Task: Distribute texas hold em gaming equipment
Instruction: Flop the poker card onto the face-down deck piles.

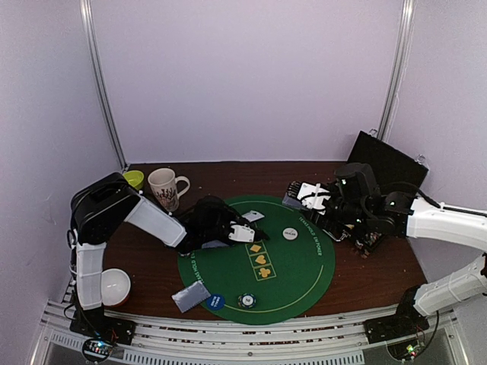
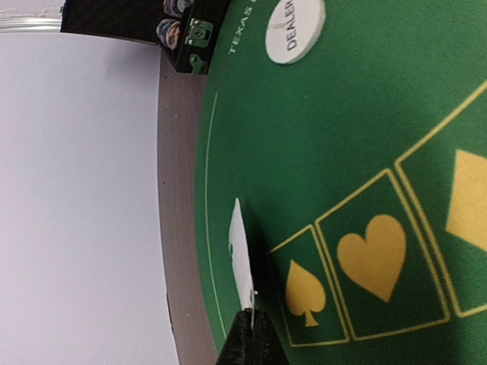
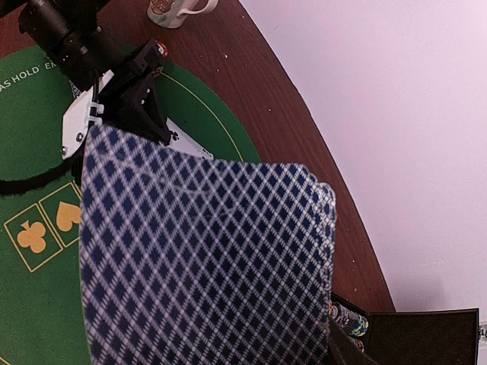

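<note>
My left gripper point(image 1: 247, 225) is over the green poker mat point(image 1: 304, 281), shut on one white-faced playing card point(image 1: 253, 216). In the left wrist view the card point(image 2: 242, 255) stands edge-on from the closed fingertips point(image 2: 255, 319), just left of the spade box. My right gripper point(image 1: 308, 198) is at the mat's far right edge, shut on a deck of diamond-backed cards point(image 3: 205, 258) that hides its fingers. A white dealer button point(image 1: 290, 233) lies mid-mat. A blue button point(image 1: 214, 301), a chip stack point(image 1: 246, 300) and grey-blue cards point(image 1: 190, 296) lie at the near edge.
A patterned mug point(image 1: 166, 186) and a green bowl point(image 1: 134, 179) stand at the back left. A white bowl point(image 1: 116, 285) sits at the near left. An open black case point(image 1: 380, 163) with chips point(image 3: 348, 319) stands behind the right arm.
</note>
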